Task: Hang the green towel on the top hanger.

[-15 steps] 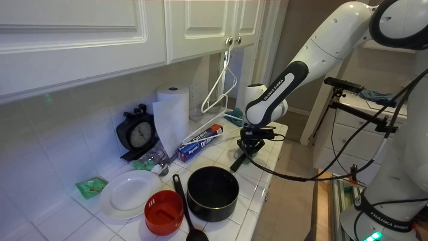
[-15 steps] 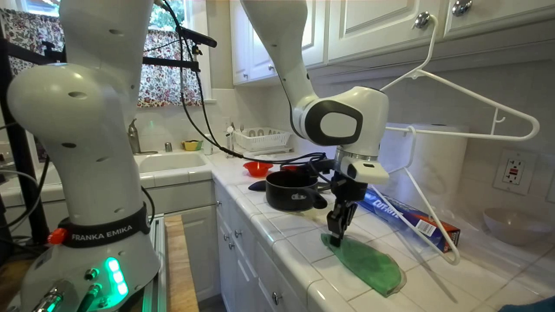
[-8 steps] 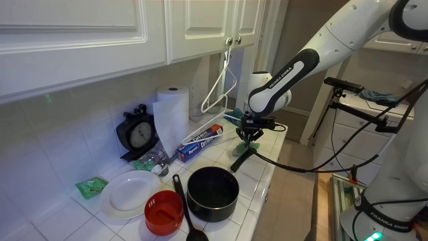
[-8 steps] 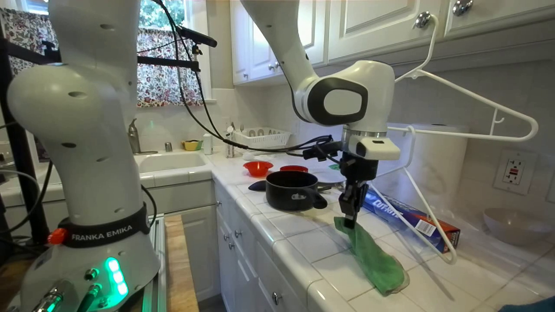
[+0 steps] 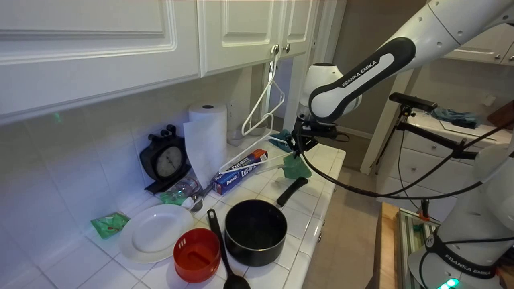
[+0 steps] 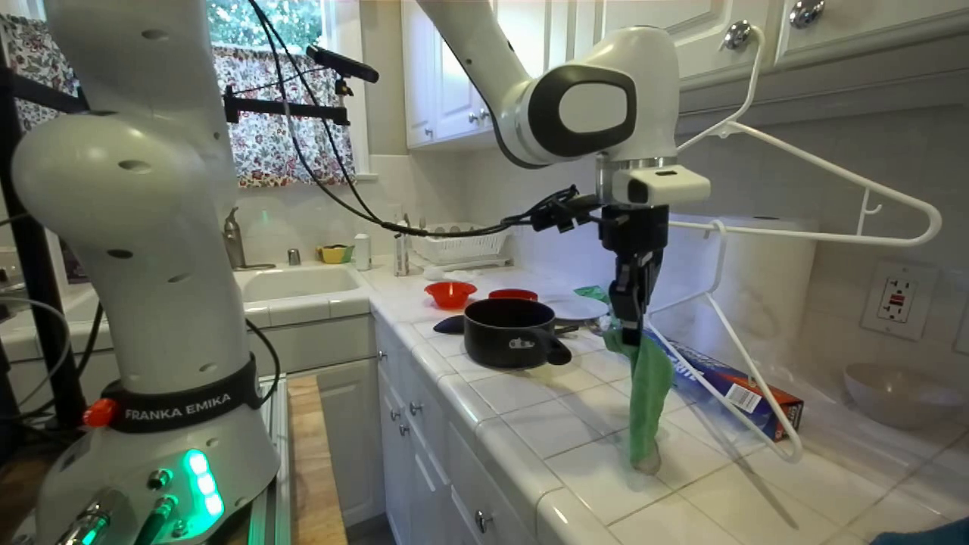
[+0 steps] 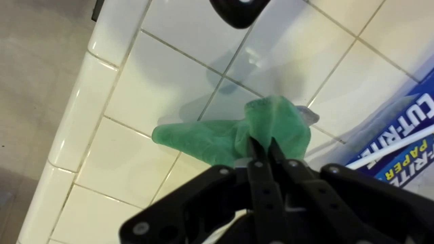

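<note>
The green towel point(image 6: 649, 401) hangs down from my gripper point(image 6: 630, 339) over the counter. My gripper is shut on one end of it. In the wrist view the towel point(image 7: 200, 137) is bunched between the fingertips and spreads to both sides. I cannot tell whether its lower end touches the tiles. It also shows in an exterior view point(image 5: 297, 168). The top hanger point(image 6: 833, 238), thin and white, hangs by its hook from a cabinet knob point(image 6: 737, 35). In this view it is up and right of my gripper, apart from the towel.
A lower white hanger point(image 6: 746, 356) hangs from the top hanger, close beside the towel. A blue box point(image 5: 239, 170) and paper-towel roll point(image 5: 217, 124) stand behind. A black pot point(image 5: 255, 233) has its handle near the gripper. A teal cloth point(image 5: 280, 140) lies farther along. White cabinets point(image 6: 658, 45) overhang.
My gripper has risen from the counter with the towel's end in it. The towel lay flat on the tiles before and now hangs down. The hangers look unchanged.
</note>
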You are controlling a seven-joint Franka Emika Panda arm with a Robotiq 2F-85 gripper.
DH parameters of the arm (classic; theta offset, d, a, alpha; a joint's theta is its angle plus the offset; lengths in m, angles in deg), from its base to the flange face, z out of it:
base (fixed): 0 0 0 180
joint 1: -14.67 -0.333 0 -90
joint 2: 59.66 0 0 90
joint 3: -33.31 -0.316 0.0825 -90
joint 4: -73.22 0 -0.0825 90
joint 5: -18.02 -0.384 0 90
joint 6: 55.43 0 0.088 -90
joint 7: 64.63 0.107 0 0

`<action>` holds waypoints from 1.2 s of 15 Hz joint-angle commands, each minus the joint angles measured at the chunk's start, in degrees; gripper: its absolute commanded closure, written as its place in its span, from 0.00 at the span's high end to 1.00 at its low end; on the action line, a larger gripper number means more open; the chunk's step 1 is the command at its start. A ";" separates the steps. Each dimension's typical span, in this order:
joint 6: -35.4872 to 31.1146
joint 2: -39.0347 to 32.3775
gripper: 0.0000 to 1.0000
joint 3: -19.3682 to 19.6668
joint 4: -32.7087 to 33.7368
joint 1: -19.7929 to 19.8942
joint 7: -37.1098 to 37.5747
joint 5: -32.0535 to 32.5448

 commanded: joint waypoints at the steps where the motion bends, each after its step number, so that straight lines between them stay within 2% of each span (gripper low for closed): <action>1: 0.63 6.16 0.05 -0.97 -2.99 1.07 0.55 4.23; 11: 0.19 13.55 0.05 -4.11 -1.93 6.10 1.60 12.04; 18: -1.43 16.02 0.05 -5.88 0.90 9.40 1.71 13.33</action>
